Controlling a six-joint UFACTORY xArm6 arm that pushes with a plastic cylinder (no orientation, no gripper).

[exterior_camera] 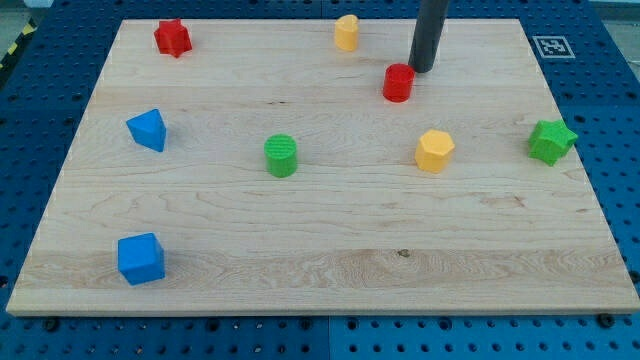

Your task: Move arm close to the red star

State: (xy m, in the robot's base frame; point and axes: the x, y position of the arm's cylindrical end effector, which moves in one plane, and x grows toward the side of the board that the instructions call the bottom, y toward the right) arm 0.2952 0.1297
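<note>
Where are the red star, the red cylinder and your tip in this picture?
red star (172,38): camera view, centre of its top face.
red cylinder (398,82): camera view, middle of its body.
my tip (421,69): camera view, the rod's very end, just right of the red cylinder.

A: What colours sit on the pale wood-grain surface (330,250)?
B: A red star (172,38), a red cylinder (398,83), two yellow blocks (346,32) (434,150), a green cylinder (281,156), a green star (551,141), two blue blocks (148,130) (140,259).
A: And around the surface?
B: A blue pegboard (40,100); my tip (419,69) is dark grey.
</note>
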